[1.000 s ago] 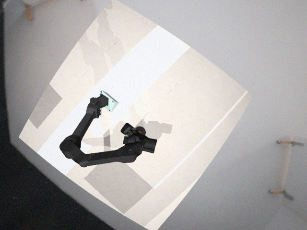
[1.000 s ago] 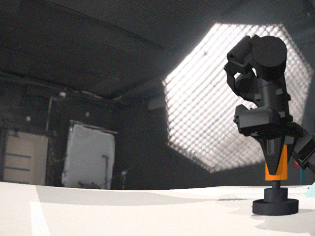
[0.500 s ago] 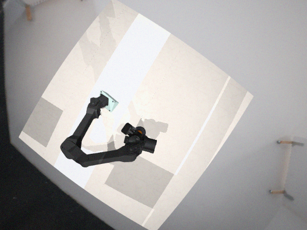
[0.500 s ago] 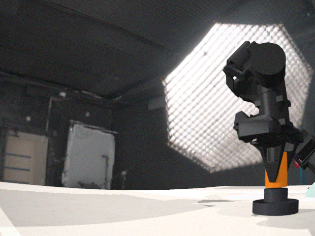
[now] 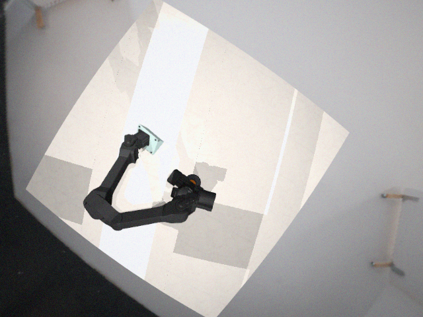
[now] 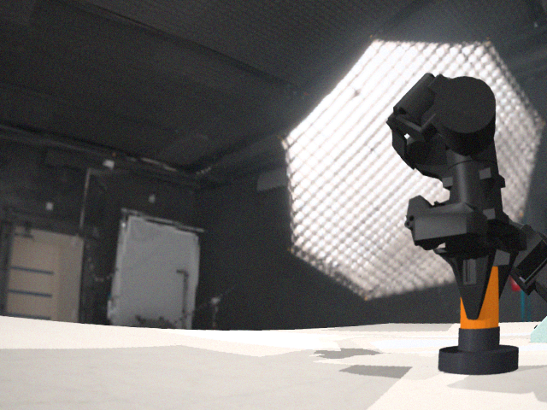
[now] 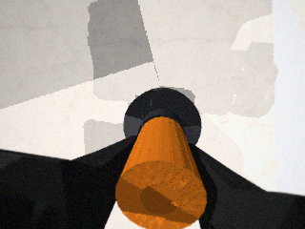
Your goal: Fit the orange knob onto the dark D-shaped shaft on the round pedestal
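Observation:
The orange knob (image 5: 193,181) (image 6: 491,304) (image 7: 161,178) stands upright on the dark round pedestal (image 6: 478,361) (image 7: 136,107). In the exterior view its bottom edge meets the top of the pedestal's narrower upper step, with no gap visible. The shaft is hidden inside the knob, and its flat side cannot be seen. My gripper (image 6: 480,312) (image 7: 161,144) points down and is shut on the knob, with one finger on each side. The fingertips are a little above the knob's lower edge.
The arm's pale green base plate (image 5: 155,140) lies left of the pedestal in the top view. The arm's dark links (image 5: 143,216) bend round from there to the pedestal. The pale table top (image 5: 238,112) carries shadows and bright bands.

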Robot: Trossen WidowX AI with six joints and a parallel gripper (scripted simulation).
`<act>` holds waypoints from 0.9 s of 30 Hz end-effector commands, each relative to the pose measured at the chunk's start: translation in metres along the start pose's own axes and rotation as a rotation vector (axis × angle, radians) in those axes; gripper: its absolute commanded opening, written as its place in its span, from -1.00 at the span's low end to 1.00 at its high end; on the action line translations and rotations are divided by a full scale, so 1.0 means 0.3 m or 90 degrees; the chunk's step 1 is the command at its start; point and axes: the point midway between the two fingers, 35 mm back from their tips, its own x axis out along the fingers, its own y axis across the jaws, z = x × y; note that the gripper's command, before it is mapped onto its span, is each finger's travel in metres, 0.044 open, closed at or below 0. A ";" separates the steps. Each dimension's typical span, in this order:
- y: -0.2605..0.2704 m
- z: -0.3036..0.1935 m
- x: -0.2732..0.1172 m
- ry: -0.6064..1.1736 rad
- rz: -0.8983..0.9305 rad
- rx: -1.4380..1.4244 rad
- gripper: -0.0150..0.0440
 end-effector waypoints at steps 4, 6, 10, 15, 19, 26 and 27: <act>0.000 -0.001 -0.002 0.000 0.001 0.000 0.40; 0.000 -0.001 -0.002 0.000 0.001 0.000 0.58; 0.000 -0.001 -0.002 0.000 0.001 0.000 0.93; 0.000 -0.001 -0.002 0.000 0.001 0.000 1.00; 0.000 -0.001 -0.002 0.000 0.001 0.000 1.00; 0.007 -0.007 -0.255 0.004 0.000 -0.002 1.00; 0.002 -0.005 -0.293 0.003 0.000 -0.002 1.00</act>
